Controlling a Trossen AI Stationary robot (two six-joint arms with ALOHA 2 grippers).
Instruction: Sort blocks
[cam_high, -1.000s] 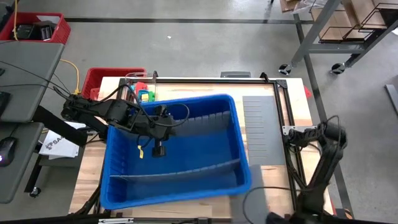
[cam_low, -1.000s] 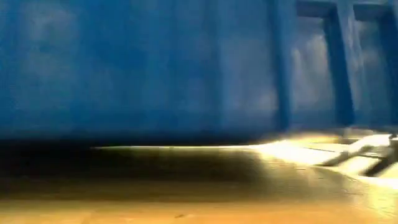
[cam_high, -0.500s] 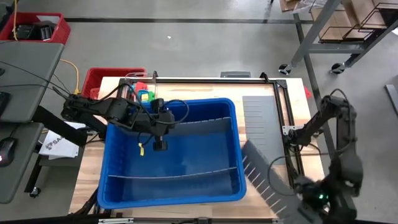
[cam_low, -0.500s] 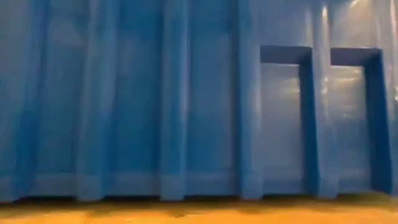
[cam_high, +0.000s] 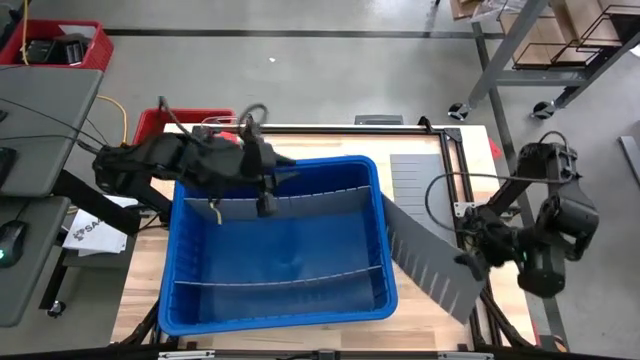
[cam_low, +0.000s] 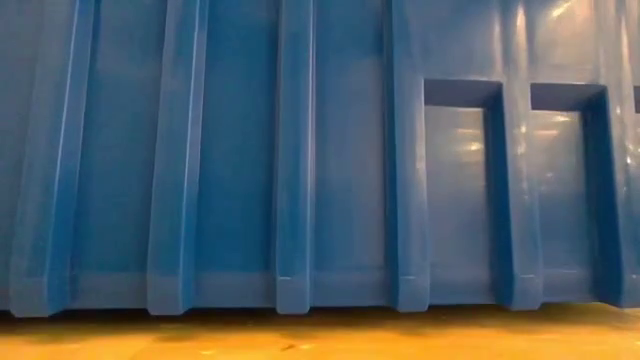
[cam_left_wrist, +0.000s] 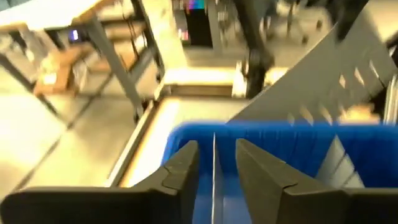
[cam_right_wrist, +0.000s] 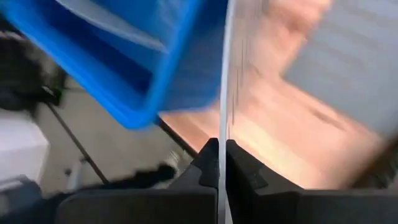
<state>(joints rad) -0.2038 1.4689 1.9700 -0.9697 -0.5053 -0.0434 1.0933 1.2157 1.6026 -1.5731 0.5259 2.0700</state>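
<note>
High view shows a large blue bin (cam_high: 280, 255) filling the middle of the wooden desk (cam_high: 420, 300), with two thin grey dividers standing across its inside. One divider (cam_high: 300, 205) runs near the bin's far wall, the other (cam_high: 280, 282) near its front wall. The left pincer (cam_high: 266, 203) hangs over the far divider, toward the bin's far-left corner. In the left wrist view its two dark fingers (cam_left_wrist: 186, 168) stand a little apart on either side of the divider's thin top edge, which runs up between them; whether they touch it cannot be told.

The right pincer (cam_high: 470, 262) is over the right part of the desk, pinching the end of a loose grey slotted panel (cam_high: 430, 262) that slants from the bin's right wall down toward the desk's front-right corner. The right wrist view shows its fingers (cam_right_wrist: 208, 163) pressed together on that panel's thin edge. Another grey panel (cam_high: 415, 185) lies flat on the desk to the right of the bin.

Blocks cannot be made out in these views. Low view shows only the bin's ribbed outer wall.
</note>
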